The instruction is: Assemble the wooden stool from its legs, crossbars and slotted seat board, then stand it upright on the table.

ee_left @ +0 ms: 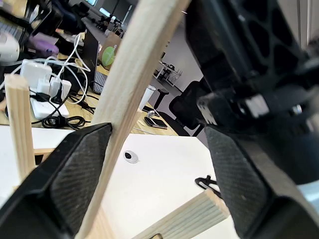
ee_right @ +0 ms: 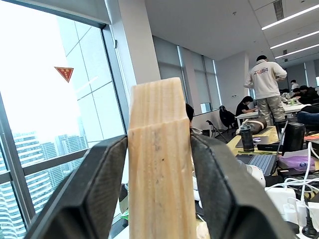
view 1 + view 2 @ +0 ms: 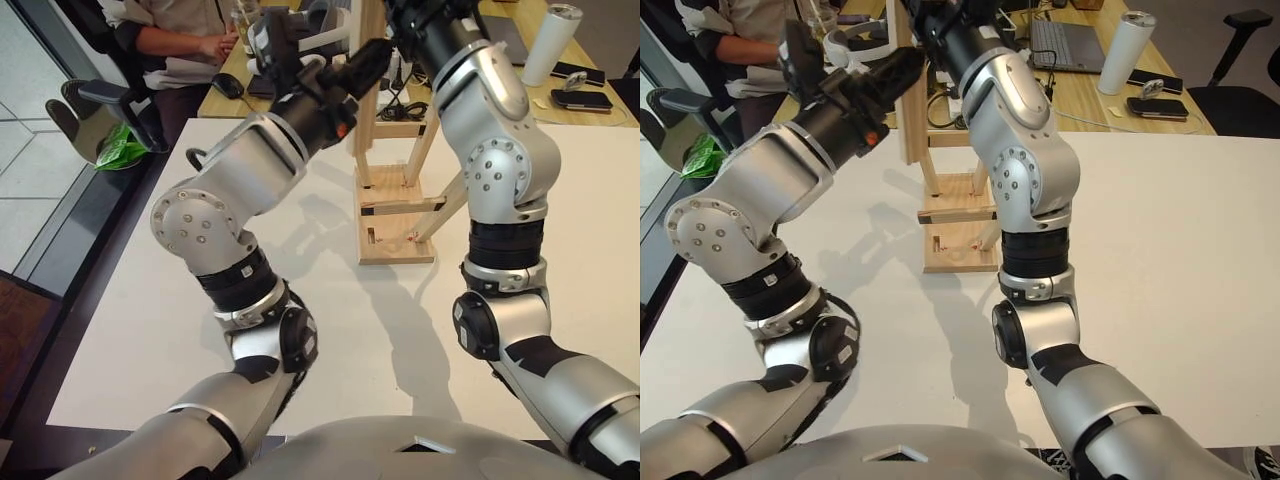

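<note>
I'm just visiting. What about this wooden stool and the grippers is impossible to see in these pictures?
- Eye views: the stool's upper end is behind the right arm, so its upper joints are hidden.
- Left wrist view: the left gripper is open around a leg whose ends run out of frame.
- Right wrist view: the right gripper, shut on a wooden post, hides everything below it.

White table (image 3: 130, 340), fills lower and middle frame.
On it, upper centre: stool (image 3: 392, 215), part built and inverted. Seat board (image 3: 395, 250) lies flat on the tabletop, legs (image 3: 360, 150) pointing up.
Upper left, near the table's left edge: small dark loop (image 3: 192, 157), identity unclear.
Round grommet (image 1: 130, 156) set in the tabletop.
</note>
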You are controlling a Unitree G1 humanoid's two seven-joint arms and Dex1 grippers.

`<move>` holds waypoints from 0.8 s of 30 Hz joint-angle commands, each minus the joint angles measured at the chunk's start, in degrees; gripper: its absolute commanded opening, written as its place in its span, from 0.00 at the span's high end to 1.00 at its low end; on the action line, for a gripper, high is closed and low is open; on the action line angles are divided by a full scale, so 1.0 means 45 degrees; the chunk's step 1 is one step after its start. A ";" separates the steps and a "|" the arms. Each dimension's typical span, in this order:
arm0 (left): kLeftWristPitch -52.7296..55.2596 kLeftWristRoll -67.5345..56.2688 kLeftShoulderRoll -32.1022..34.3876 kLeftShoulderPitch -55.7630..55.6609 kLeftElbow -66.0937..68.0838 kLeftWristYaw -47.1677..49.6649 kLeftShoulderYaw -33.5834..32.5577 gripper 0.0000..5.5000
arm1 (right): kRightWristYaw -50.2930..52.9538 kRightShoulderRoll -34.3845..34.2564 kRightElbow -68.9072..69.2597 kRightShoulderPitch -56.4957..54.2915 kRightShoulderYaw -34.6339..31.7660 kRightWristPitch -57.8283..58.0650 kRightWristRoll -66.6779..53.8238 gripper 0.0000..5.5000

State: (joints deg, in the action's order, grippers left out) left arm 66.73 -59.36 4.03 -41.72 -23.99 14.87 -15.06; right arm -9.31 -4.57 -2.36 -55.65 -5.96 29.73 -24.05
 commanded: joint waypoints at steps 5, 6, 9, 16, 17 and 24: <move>-0.3196 0.4682 0.3530 0.1446 -0.0301 -0.3989 0.3716 0.37 | -0.0477 0.0212 -0.0138 -0.1253 -0.0511 0.1476 -0.1573 0.63; -0.3414 0.4986 0.3534 0.1559 -0.0270 -0.4121 0.3861 0.37 | -0.0494 0.0258 0.0017 -0.1227 -0.0546 0.1727 -0.1757 0.63; -0.3814 0.5686 0.3511 0.1872 -0.0115 -0.4324 0.4022 0.37 | -0.0452 0.0429 0.0544 -0.1160 -0.0687 0.2373 -0.2238 0.63; -0.4282 0.6957 0.3704 0.2089 0.0441 -0.4881 0.4169 0.37 | -0.0048 0.0707 0.1804 -0.1130 -0.1195 0.3525 -0.3177 0.63; -0.4360 0.7162 0.3747 0.2097 0.0529 -0.4957 0.4196 0.37 | 0.0002 0.0773 0.1947 -0.1157 -0.1274 0.3637 -0.3266 0.63; -0.4790 0.8075 0.3841 0.2025 0.0995 -0.5506 0.4078 0.37 | 0.0356 0.1209 0.2636 -0.1247 -0.1588 0.4379 -0.3899 0.63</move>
State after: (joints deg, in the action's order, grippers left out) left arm 45.30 -24.10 20.97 -32.78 -21.15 -8.75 3.21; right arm -7.66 1.08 7.67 -59.03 -12.84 48.42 -38.50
